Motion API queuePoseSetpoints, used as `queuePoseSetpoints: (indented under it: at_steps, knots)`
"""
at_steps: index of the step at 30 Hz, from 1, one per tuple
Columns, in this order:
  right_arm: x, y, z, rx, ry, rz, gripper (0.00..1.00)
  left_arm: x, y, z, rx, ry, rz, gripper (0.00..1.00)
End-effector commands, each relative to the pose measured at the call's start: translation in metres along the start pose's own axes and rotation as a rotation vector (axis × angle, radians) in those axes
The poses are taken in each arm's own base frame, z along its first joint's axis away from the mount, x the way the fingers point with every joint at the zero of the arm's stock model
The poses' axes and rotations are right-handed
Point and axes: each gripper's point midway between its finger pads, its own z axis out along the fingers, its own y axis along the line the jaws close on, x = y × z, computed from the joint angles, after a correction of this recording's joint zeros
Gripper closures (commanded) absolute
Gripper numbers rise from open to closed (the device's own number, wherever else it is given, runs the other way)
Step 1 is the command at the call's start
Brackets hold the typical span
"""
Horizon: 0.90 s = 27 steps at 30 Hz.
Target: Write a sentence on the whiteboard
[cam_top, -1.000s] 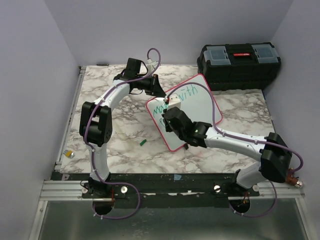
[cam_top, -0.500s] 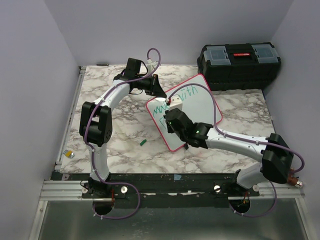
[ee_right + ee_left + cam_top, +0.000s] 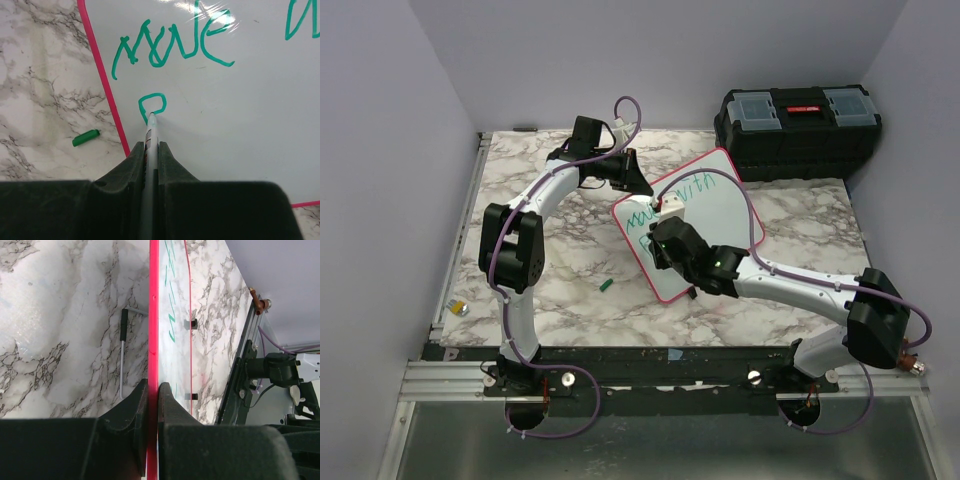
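Observation:
The whiteboard (image 3: 705, 215), white with a pink-red frame, lies tilted on the marble table and carries green writing. My left gripper (image 3: 638, 186) is shut on its far left edge; in the left wrist view the jaws clamp the red frame (image 3: 153, 340). My right gripper (image 3: 665, 240) is shut on a white marker (image 3: 151, 131). Its tip touches the whiteboard (image 3: 225, 120) at a green "P" shape below the first line of writing.
A green marker cap (image 3: 606, 285) lies on the table left of the board, also in the right wrist view (image 3: 86, 137). A black toolbox (image 3: 798, 120) stands at the back right. A small yellow object (image 3: 462, 309) sits at the table's left edge.
My right gripper has shifted slightly over the lower left part of the board while drawing the green letter. The left arm and the board have not moved.

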Motion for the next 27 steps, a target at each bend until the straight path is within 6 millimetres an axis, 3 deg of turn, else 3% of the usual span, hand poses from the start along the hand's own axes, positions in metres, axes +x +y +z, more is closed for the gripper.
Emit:
queuePoseSetpoints:
  at_steps: [1, 13, 17, 21, 27]
  knots:
    - [-0.002, 0.007, 0.000, -0.025, 0.013, -0.004, 0.99, -0.001, 0.014, 0.000, -0.059, -0.015, 0.100, 1.00]
    - [-0.027, 0.012, -0.003, -0.038, -0.043, -0.005, 0.99, -0.002, 0.014, 0.000, -0.059, -0.016, 0.101, 1.00]
    - [-0.041, 0.014, -0.012, -0.055, -0.083, 0.018, 0.99, -0.002, 0.014, -0.001, -0.060, -0.017, 0.101, 1.00]
    - [-0.049, 0.001, -0.021, -0.014, -0.126, 0.037, 0.99, -0.002, 0.015, -0.002, -0.062, -0.019, 0.099, 1.00]
    - [-0.034, -0.020, -0.019, 0.035, -0.108, 0.068, 0.99, -0.002, 0.015, -0.002, -0.060, -0.021, 0.101, 1.00]
